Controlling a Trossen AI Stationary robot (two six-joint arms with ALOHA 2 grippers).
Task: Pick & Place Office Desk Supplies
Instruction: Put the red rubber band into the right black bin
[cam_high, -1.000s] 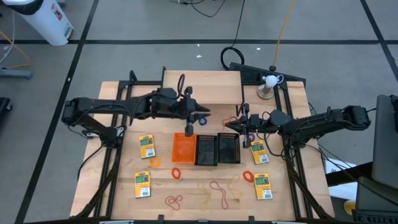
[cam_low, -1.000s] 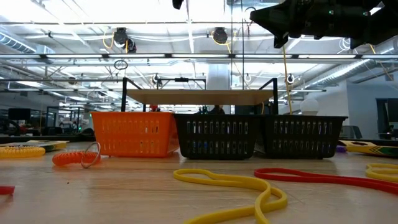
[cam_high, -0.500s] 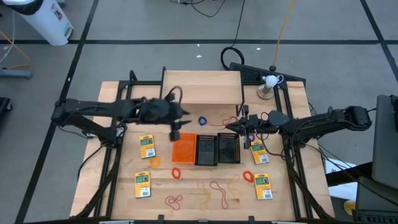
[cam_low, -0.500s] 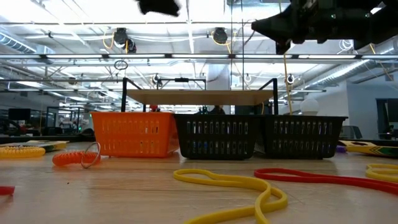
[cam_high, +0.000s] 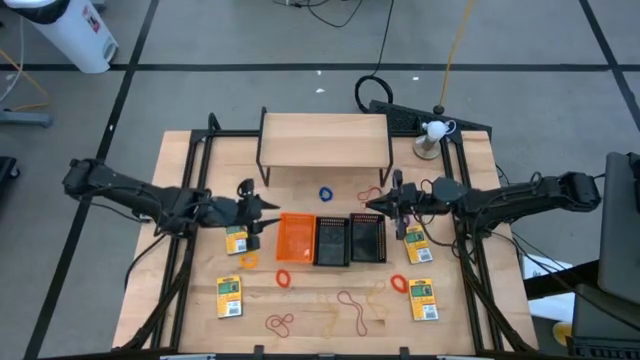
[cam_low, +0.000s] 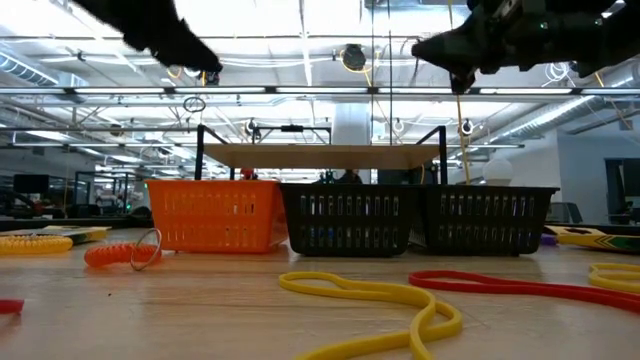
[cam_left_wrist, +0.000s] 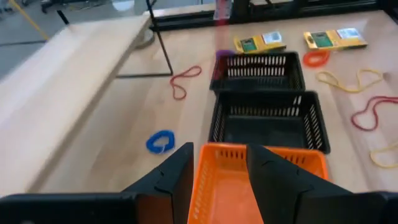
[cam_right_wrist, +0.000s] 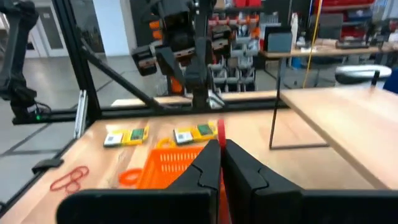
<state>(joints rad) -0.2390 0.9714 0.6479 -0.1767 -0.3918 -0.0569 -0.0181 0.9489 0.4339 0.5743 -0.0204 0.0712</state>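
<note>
L end effector (cam_high: 262, 215) open beside orange bin (cam_high: 295, 237).

The table (cam_high: 200, 310) is pale wood with a visible grain and a matt finish, and the shelf (cam_high: 325, 140) is the same light wood on thin black metal legs. The orange bin (cam_high: 296, 238) and the two black bins (cam_high: 349, 240) look like stiff mesh or slotted plastic, slightly shiny on the orange one. The rubber bands (cam_low: 380, 295) are smooth, soft and faintly glossy. The packs (cam_high: 229, 296) have printed yellow-and-green faces that look like card or paper. The arms (cam_high: 150, 198) are matt black.
</note>
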